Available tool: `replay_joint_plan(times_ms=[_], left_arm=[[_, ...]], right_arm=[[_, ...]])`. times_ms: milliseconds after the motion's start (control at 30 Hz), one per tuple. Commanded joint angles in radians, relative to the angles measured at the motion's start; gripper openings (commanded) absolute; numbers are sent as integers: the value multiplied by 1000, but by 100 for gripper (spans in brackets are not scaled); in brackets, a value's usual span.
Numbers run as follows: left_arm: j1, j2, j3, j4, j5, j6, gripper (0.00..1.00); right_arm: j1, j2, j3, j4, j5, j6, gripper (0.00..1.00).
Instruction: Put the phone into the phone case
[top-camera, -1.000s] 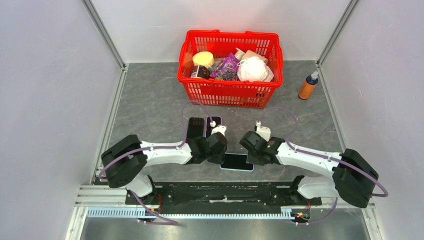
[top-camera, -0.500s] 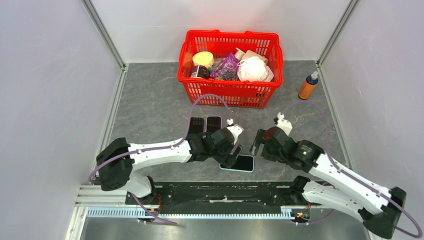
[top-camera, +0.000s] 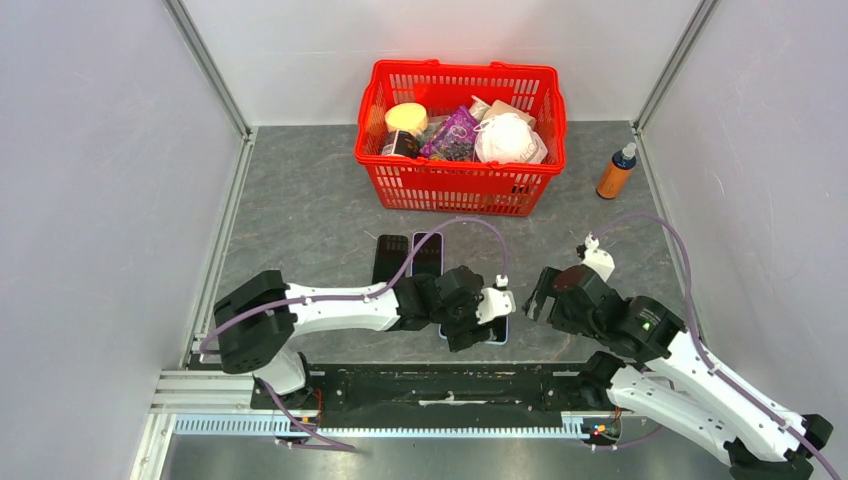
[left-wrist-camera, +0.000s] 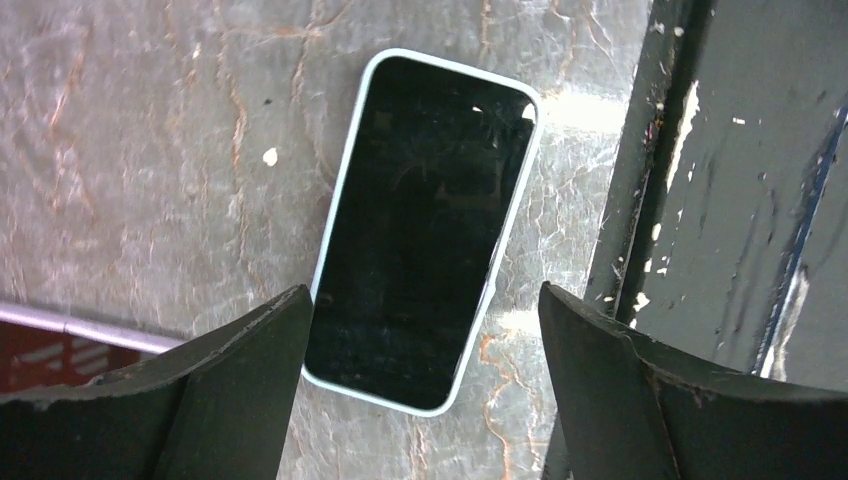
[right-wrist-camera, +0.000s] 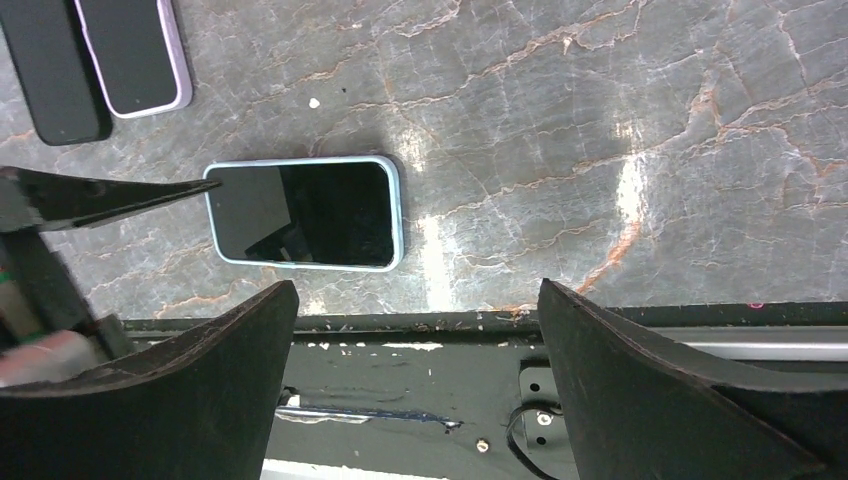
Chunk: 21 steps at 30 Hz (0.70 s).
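- Grey tabletop (top-camera: 300, 200): the phone (left-wrist-camera: 420, 230) lies screen-up at the near edge, with a pale-blue case (left-wrist-camera: 335, 205) rimming it.
- The right pincer (right-wrist-camera: 417, 288) has backed off, wide open and empty. The left pincer (left-wrist-camera: 424, 295) has slid over the phone, also open, gripping nothing. Seating looks unfinished.
- Whether every corner has snapped in is unclear.

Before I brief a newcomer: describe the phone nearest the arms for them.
From the red basket at the back, come toward the black rail at the near edge. The phone lies flat just before it; its pale blue rim separates it from the black one and the purple-rimmed one behind.
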Motion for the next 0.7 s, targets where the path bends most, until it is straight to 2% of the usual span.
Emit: replay_joint_plan(times_ms=[0, 200, 667], left_arm=[[-5, 42, -15, 105, 83, 252, 90], [1, 100, -5, 108, 125, 310, 91], [61, 154, -23, 202, 197, 306, 92]], right_arm=[[-4, -35, -2, -13, 2, 2, 97], [-4, -29, 2, -1, -20, -17, 97], [-4, -34, -48, 41, -69, -11, 97]])
